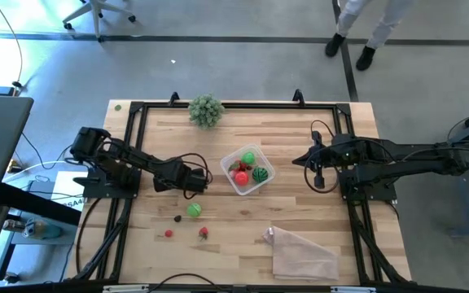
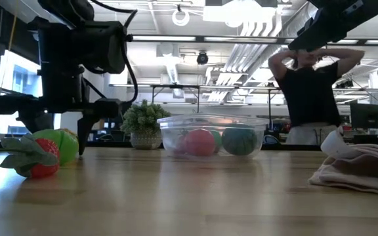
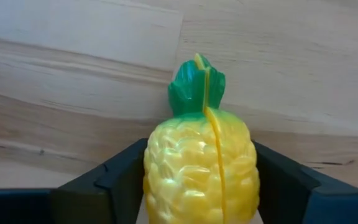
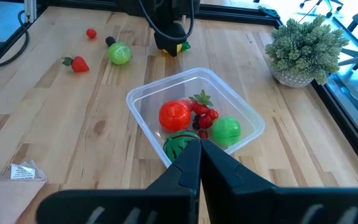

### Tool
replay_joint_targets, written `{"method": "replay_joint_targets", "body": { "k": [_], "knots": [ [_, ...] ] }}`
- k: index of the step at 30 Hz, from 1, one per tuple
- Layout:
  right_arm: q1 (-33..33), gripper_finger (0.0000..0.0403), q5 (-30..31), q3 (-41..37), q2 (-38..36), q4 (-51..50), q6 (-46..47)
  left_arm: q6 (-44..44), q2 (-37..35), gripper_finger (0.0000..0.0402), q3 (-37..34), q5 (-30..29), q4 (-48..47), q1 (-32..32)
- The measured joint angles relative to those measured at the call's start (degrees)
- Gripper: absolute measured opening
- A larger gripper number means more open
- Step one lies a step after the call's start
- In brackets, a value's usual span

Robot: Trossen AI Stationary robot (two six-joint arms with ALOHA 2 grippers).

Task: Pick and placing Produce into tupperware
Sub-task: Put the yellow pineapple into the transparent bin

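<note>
My left gripper (image 1: 195, 182) stands left of the clear tupperware tub (image 1: 267, 181), fingers pointing down, closing on a yellow toy pineapple (image 3: 201, 174) with a green crown. The tub (image 4: 160, 93) holds a red fruit (image 4: 174, 115), a green ball (image 4: 226, 130), a striped melon (image 4: 178, 143) and small dark red berries (image 4: 205, 118). Near the table's front left lie a green ball (image 1: 194, 210), a dark berry (image 1: 177, 218), a small red fruit (image 1: 168, 233) and a strawberry (image 1: 204, 233). My right gripper (image 4: 199, 152) hovers right of the tub, shut, touching nothing. My left gripper has the pineapple's yellow body (image 3: 166, 180) between its two fingers (image 3: 120, 183), one on each flank. The fingers come from above, pointing down, and lie across the fruit. The pineapple lies level, its green crown (image 3: 194, 87) sticking out sideways. It is on the table.
A bushy leafy clump (image 1: 206, 110) sits at the far edge. A folded pinkish cloth (image 1: 304, 252) lies at the front right. A dark frame rail (image 1: 234, 104) runs around the table. A person (image 2: 310, 92) stands beyond the far edge.
</note>
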Motion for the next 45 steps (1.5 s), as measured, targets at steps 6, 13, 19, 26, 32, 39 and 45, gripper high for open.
{"method": "replay_joint_targets", "body": {
  "k": [6,13,19,26,32,39,45],
  "knots": [
    [0.0,0.0,0.0,0.0,0.0,0.0,0.0,-1.4,0.4,0.0204,0.1,-0.2,-0.5,0.0],
    [0.0,0.0,0.0,0.0,0.0,0.0,0.0,-1.4,0.4,0.0211,0.1,-0.2,-0.5,0.0],
    [0.0,0.0,0.0,0.0,0.0,0.0,0.0,-1.2,0.5,0.0219,0.1,-1.1,-0.1,0.0],
    [0.0,0.0,0.0,0.0,0.0,0.0,0.0,-0.8,0.4,0.022,2.0,-4.1,-1.7,0.0],
    [0.0,0.0,0.0,0.0,0.0,0.0,0.0,-0.8,0.4,0.022,4.7,-7.3,-2.8,0.0],
    [0.0,0.0,0.0,0.0,0.0,0.0,0.0,2.7,0.4,0.022,10.8,-15.0,-3.1,0.0],
    [0.0,0.0,0.0,0.0,0.0,0.0,0.0,10.8,0.4,0.022,18.0,-18.7,-2.8,0.0]
  ]
}}
